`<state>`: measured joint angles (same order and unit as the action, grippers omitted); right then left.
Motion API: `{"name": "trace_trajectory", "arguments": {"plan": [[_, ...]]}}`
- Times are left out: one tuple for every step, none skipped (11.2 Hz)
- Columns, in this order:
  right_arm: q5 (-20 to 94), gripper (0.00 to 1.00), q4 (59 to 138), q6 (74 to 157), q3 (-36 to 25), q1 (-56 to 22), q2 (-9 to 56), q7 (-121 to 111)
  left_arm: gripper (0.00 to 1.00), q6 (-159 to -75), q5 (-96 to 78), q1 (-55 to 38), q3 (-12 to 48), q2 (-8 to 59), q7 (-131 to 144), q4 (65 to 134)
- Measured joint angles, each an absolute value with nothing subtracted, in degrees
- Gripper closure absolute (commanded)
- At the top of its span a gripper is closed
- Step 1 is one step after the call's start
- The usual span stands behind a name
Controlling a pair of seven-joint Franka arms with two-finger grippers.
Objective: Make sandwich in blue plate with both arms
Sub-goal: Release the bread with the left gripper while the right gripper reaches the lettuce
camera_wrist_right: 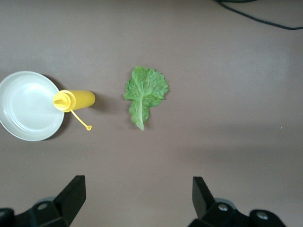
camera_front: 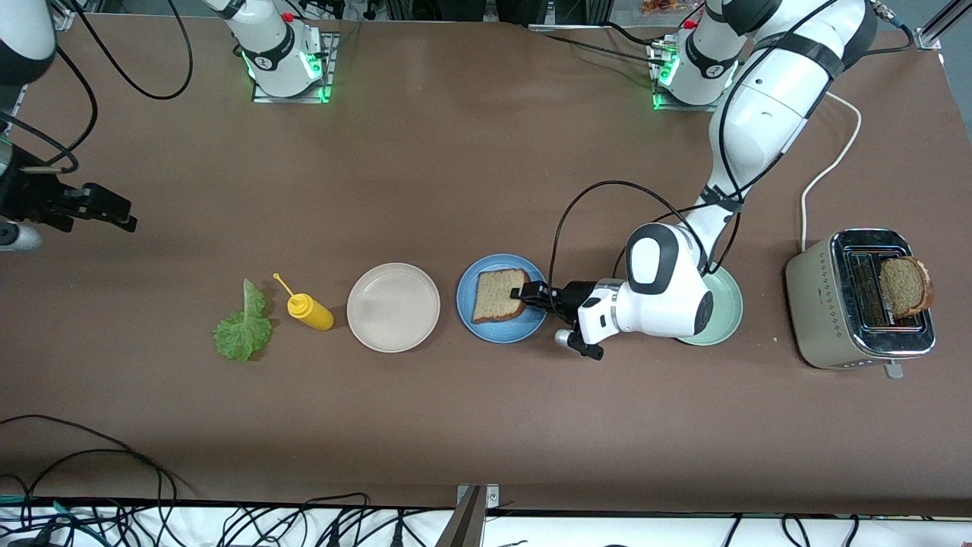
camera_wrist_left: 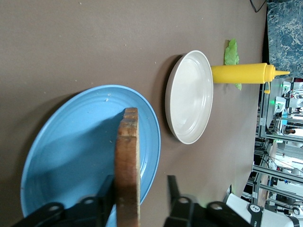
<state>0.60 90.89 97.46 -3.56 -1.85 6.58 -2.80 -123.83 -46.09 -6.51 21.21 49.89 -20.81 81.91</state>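
A slice of brown bread lies on the blue plate, which stands mid-table. My left gripper is low at the slice's edge toward the left arm's end and is open. In the left wrist view the bread is edge-on above the blue plate, one finger against it and the other standing apart. A second slice sticks up out of the toaster. The lettuce leaf lies flat toward the right arm's end. My right gripper hangs open and empty high above the table there.
A yellow squeeze bottle lies between the lettuce and a beige-white plate. A pale green plate sits partly under the left arm's wrist. Cables trail along the table's near edge.
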Motion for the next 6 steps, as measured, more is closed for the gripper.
{"name": "trace_trajectory", "arguments": {"plan": [[-0.7, 0.00, 91.0, 97.2, -3.5, -3.0, 7.3, -2.8, 0.00, -123.8, -46.1, -6.4, 21.1, 49.9, -21.0, 81.9], [-1.1, 0.00, 91.1, 97.0, -3.5, -4.3, 7.9, -2.7, 0.00, -123.8, -45.6, -6.2, 20.9, 49.9, -21.4, 81.9], [-1.2, 0.00, 91.1, 97.0, -3.5, -5.2, 8.2, -2.6, 0.00, -123.9, -43.8, -5.8, 20.8, 49.9, -21.7, 81.9], [-1.2, 0.00, 91.1, 96.9, -3.4, -6.1, 8.4, -2.1, 0.00, -123.9, -40.8, -5.1, 20.8, 49.8, -21.8, 81.8], [-1.2, 0.00, 91.1, 96.9, -3.4, -6.8, 8.4, -0.7, 0.00, -123.5, -37.8, -4.2, 20.8, 49.5, -21.8, 81.8], [-1.2, 0.00, 91.1, 96.9, -3.4, -7.2, 8.5, 0.4, 0.00, -122.9, -35.9, -3.3, 20.8, 49.2, -21.8, 81.7]]}}
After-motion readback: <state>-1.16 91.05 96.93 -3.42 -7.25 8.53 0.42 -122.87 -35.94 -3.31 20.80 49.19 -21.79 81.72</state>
